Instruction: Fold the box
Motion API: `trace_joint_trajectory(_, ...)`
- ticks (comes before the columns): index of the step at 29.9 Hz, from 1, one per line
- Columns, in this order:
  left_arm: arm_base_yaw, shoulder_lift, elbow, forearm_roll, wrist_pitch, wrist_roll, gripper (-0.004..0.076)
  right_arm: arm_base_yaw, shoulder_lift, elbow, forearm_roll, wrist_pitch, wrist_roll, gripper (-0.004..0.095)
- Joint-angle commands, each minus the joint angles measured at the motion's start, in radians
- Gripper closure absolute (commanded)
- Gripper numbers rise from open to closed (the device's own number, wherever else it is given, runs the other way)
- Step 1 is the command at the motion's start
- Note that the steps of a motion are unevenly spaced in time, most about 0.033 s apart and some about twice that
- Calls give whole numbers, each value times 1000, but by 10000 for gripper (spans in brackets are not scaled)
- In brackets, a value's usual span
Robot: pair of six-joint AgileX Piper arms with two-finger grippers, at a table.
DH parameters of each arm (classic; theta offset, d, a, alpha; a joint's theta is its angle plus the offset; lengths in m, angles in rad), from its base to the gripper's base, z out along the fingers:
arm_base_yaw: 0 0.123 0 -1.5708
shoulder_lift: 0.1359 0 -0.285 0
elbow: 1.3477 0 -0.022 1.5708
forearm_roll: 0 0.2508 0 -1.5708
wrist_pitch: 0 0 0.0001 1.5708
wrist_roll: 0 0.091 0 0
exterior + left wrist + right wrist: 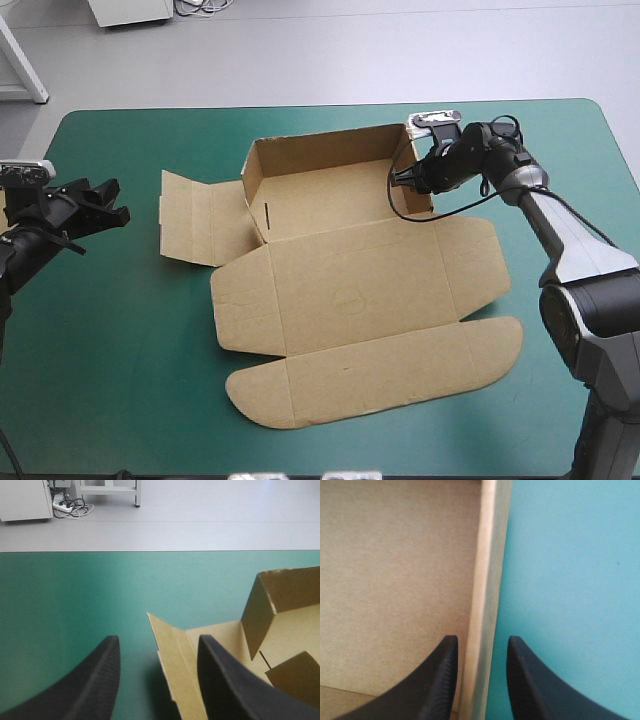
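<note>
Brown board, cut and creased, makes up the box (350,290), which lies at the middle of a teal-green tabletop (130,350), half formed. Its far part is already an open tray with a far wall (320,150) and two short end walls raised; nothing shows inside it. The broad lid (380,370) lies flat toward the near edge.

The right pincer (400,178) is at the tray's right end wall (487,555). Its wrist view shows the two black fingers part open, straddling the wall's top edge but not yet pinching it. One finger is inside over the tray floor, the other outside over the cover. The wall's edge runs straight ahead from between the fingers, so its long axis lines up with the pincer's reach.

The left pincer (115,200) hangs well apart from the box, over bare cover, fingers spread and holding nothing. An unfolded side flap (195,220) lies flat ahead of it, slightly toward its right finger, with the tray's left end wall just beyond.

The left arm is the nearer one to that flap. Judging by the layout, the flap is likely the next piece to be raised and tucked.
</note>
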Motion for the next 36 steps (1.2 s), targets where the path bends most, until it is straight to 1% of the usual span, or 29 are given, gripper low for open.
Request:
trace_joint_trajectory(1, -5, -21, -27, -50, -8, -3, 375, -7, -56, -24, 6, -38, -9, 580)
trace_joint_trajectory(5, -5, -21, -27, -50, -8, -3, 375, -5, -56, -24, 14, -37, -9, 580)
trace_joint_trajectory(13, -5, -21, -27, -46, -6, 1, 375, 24, -56, -24, 5, -127, 5, 580)
trace_joint_trajectory(16, -5, -21, -27, -41, -6, 1, 375, 29, -52, -22, -3, -140, 11, 580)
trace_joint_trajectory(21, -5, -21, -27, -41, 1, 1, 375, 33, -52, 39, -50, -199, 26, 580)
trace_joint_trajectory(26, -5, -21, -27, -41, 3, 1, 375, 33, -52, 97, -43, -266, 12, 581)
trace_joint_trajectory(30, -6, -21, -27, -35, 3, 1, 375, 33, -52, 115, -41, -351, 11, 581)
trace_joint_trajectory(32, -8, -21, -27, -34, 5, 1, 375, 33, -52, 115, -42, -366, 11, 581)
trace_joint_trajectory(36, -8, -21, -27, -34, 14, 1, 375, 33, -49, 115, -38, -357, 11, 581)
